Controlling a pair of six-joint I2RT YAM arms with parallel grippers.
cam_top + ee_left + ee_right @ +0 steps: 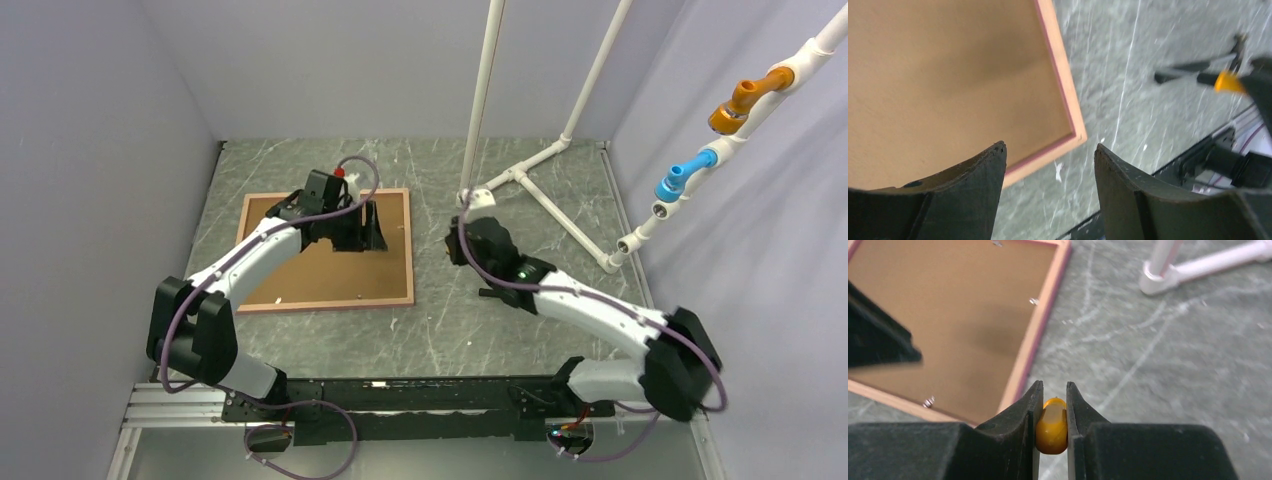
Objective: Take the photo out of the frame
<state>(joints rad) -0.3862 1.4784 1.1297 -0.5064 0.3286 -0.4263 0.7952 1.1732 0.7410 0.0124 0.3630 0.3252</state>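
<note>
Barely begun: thin pink rectangular frame face down at ten o'clock, brown backing board in, left end effector spread, right end effector pinching rounded orange handle.

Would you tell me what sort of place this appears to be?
Probably a robotics test cell, not a home: plain grey walls box in a marble-patterned table, and a white pipe rig stands at the back.

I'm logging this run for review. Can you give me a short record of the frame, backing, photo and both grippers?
frame: pink, lying back-up on the table
backing board: brown, seated in the frame
photo: not visible
left gripper: open, empty, above a frame corner
right gripper: shut on a yellow handle, off the frame
</note>
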